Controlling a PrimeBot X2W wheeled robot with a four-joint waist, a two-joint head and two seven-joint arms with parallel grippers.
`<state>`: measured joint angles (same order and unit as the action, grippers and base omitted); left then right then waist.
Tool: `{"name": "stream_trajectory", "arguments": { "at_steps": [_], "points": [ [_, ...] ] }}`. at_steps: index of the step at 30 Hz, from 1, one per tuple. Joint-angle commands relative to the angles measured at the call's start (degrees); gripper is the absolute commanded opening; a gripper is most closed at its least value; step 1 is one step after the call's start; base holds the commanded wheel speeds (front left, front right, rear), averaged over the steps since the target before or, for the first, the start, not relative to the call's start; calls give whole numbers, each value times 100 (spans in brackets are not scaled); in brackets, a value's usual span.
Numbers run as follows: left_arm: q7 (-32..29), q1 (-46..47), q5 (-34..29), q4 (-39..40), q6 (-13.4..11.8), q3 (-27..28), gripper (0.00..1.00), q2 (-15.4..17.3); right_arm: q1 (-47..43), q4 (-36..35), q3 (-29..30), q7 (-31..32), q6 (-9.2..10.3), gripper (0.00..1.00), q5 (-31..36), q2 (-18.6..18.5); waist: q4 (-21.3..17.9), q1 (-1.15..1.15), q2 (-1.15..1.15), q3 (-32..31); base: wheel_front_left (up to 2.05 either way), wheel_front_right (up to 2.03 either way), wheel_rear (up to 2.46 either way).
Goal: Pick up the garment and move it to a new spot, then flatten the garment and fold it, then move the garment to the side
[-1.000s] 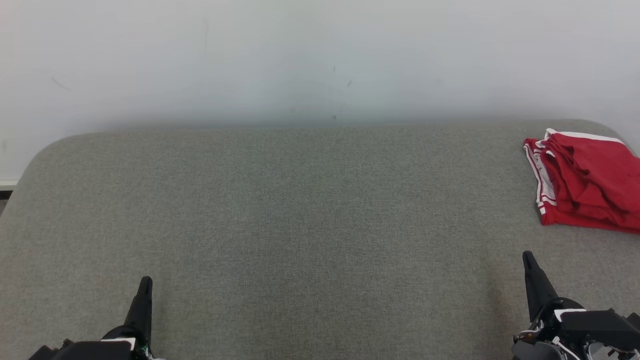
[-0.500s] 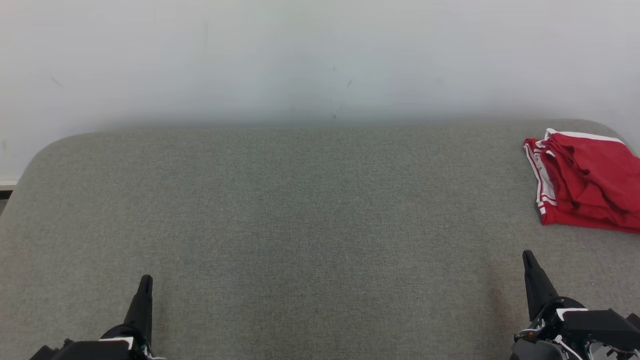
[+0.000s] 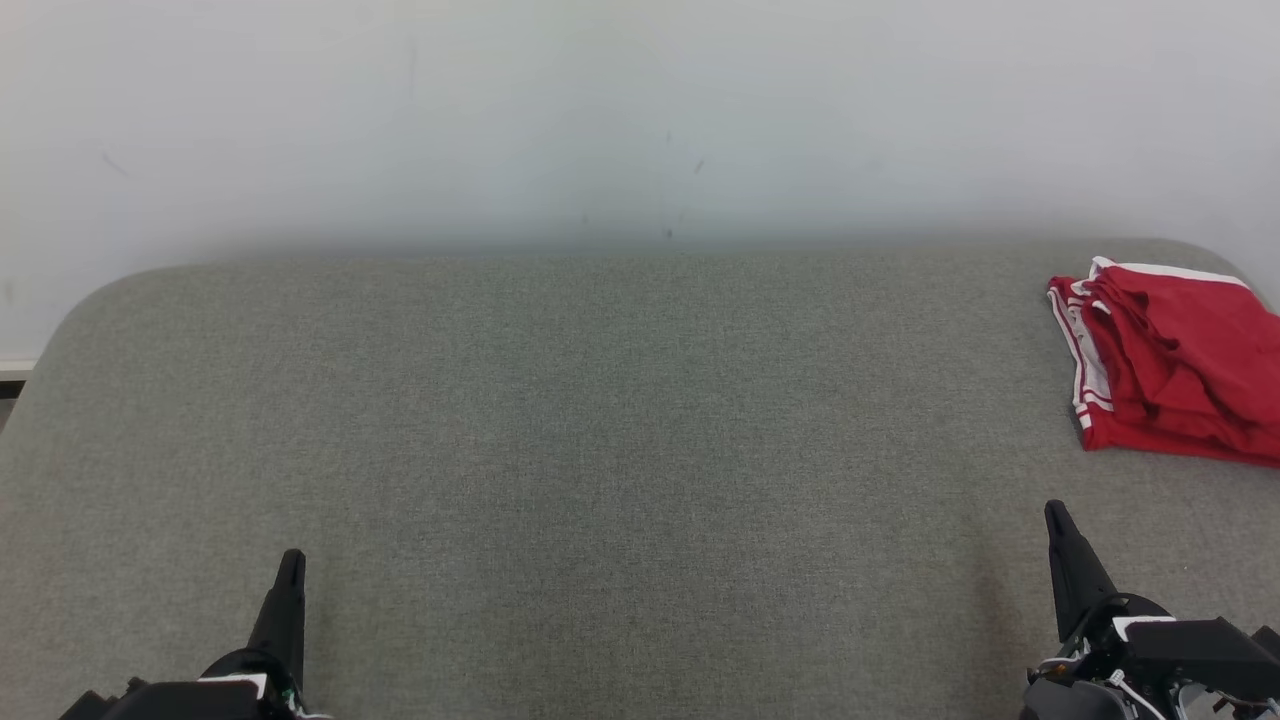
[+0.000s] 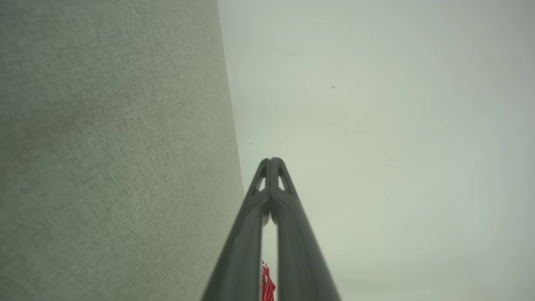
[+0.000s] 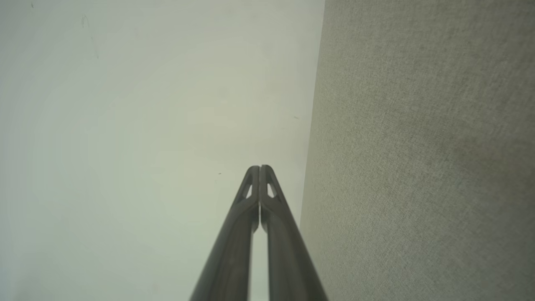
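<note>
- The garment (image 3: pixel 1170 365) is red with white trim. It sits as a folded, slightly rumpled stack at the far right of the grey worktop (image 3: pixel 600 450), up near the rounded back corner, and its right side runs off the edge of the head view.
- The left pincer (image 3: pixel 291 565) is at the lower left of the head view. It's closed all the way, fingers pressed into one dark point, with nothing in it. It's over bare grey fabric, well apart from the garment.
- The right pincer (image 3: pixel 1056 515) is at the lower right, also fully closed and holding nothing. It's on the near side of the garment, fairly near it, but there's a clear strip of worktop between them, so no contact.
- In the left wrist view the two fingers meet at the tips with just a thin slit lower down. A sliver of the red garment (image 4: pixel 267 286) peeks through that slit at the very bottom. The worktop is on the left side there and a pale wall (image 4: pixel 397 125) is on the right.
- The right wrist view is the same deal: tips touching, nothing between them, wall on the left, worktop on the right.
- The wall behind the worktop is plain off-white with a few tiny dark marks.
</note>
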<state>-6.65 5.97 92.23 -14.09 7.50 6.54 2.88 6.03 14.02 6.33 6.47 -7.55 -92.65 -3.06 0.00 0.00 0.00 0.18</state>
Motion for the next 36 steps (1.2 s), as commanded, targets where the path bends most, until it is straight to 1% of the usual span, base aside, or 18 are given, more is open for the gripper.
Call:
{"name": "stream_trajectory", "arguments": {
  "at_steps": [1,36],
  "points": [
    [-1,55,33,1,10,13,0,-10,39,4,10,0,12,0,17,8,0,0,0,0,0,0,0],
    [1,53,35,2,10,14,0,-10,39,6,22,9,11,0,31,16,0,0,0,0,0,0,0]
  ]
}}
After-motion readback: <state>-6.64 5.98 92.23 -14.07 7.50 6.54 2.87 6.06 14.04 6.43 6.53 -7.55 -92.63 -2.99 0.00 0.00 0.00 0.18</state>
